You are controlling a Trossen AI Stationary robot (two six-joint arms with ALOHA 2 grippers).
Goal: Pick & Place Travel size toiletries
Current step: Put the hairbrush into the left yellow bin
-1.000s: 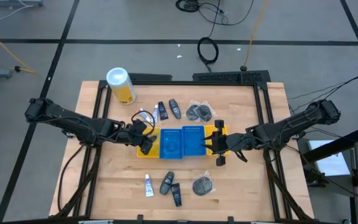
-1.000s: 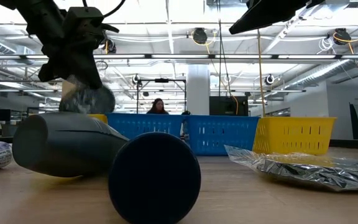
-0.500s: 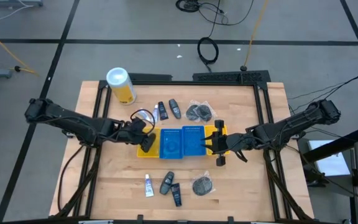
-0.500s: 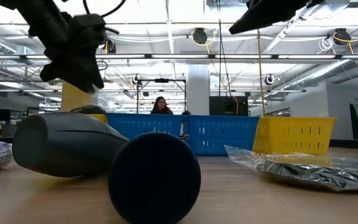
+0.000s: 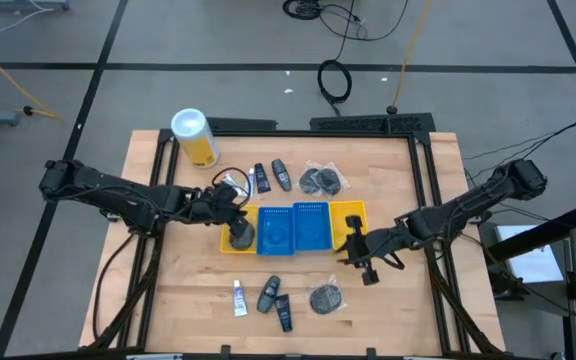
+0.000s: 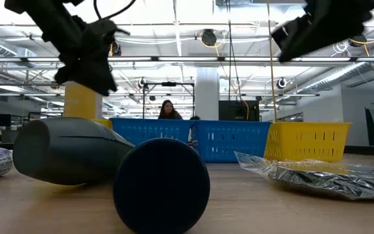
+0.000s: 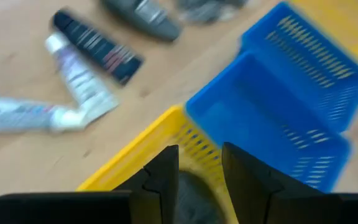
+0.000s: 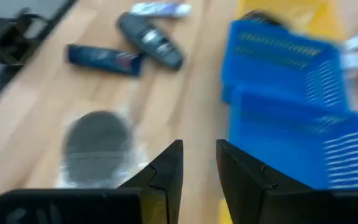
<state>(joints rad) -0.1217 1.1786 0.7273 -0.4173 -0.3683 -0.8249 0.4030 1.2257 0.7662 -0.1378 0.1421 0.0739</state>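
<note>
My left gripper [image 5: 234,208] [image 7: 199,174] hovers open above the left yellow bin [image 5: 230,243]. A clear packet with dark round contents [image 5: 241,235] [image 7: 191,200] lies in that bin. My right gripper [image 5: 364,252] [image 8: 199,168] is open and hangs over bare wood near another packet [image 5: 326,297] [image 8: 98,146]. Beside that packet lie a navy bottle [image 5: 283,313], a grey oval piece [image 5: 268,293] and a white tube [image 5: 239,297]. On the far side rest a white tube [image 5: 251,182], a navy bottle [image 5: 262,178], a grey oval [image 5: 281,174] and two packets [image 5: 320,180].
Two blue bins [image 5: 293,226] sit between the left yellow bin and a right yellow bin [image 5: 349,213] at mid-table. A big yellow canister with a white lid [image 5: 194,136] stands at the far left. Open wood lies on both sides of the bin row. A person [image 6: 167,110] shows far behind.
My left gripper let go of the clear packet, which fell into the left yellow bin, and the gripper then drew back a little toward the far edge. My right gripper moved from the right yellow bin toward the table's near edge.
</note>
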